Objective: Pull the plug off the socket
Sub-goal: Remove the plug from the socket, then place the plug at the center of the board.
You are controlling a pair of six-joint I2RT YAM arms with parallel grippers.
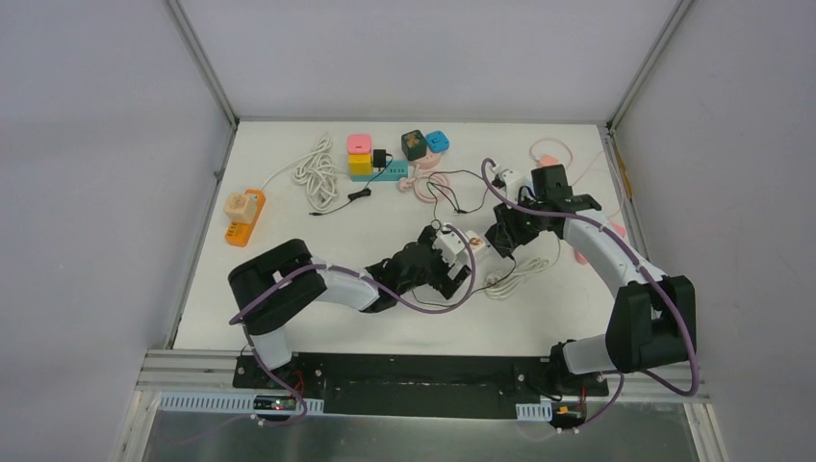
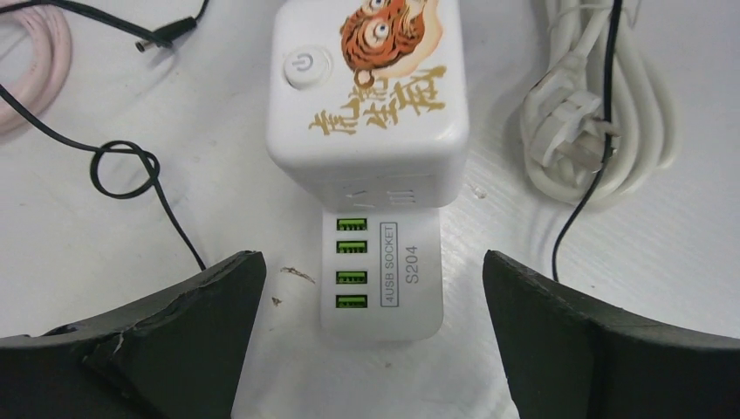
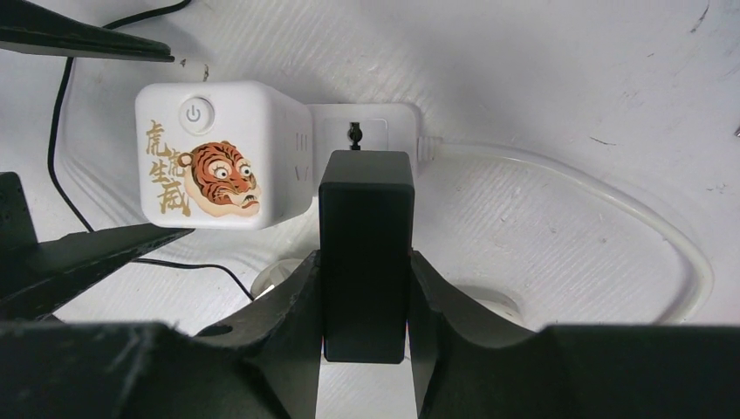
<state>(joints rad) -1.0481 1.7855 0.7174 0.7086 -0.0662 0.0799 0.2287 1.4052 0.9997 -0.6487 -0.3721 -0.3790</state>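
A white power strip (image 3: 362, 131) lies on the table and carries a white cube socket with a tiger picture (image 3: 218, 166). A black plug adapter (image 3: 365, 218) is held above the strip, out of its socket. My right gripper (image 3: 365, 262) is shut on the black plug, one finger on each side. My left gripper (image 2: 373, 262) is open. The strip's USB end (image 2: 380, 271) lies between its fingers (image 2: 201, 332), untouched, with the tiger cube (image 2: 366, 96) just beyond. In the top view both grippers meet at the strip (image 1: 462, 245) in the middle of the table.
A coiled white cable with a plug (image 2: 602, 131) lies right of the strip, and a thin black wire (image 2: 131, 170) loops to its left. An orange strip (image 1: 242, 217), a white cord coil (image 1: 318, 173) and coloured cube sockets (image 1: 361, 154) sit at the back.
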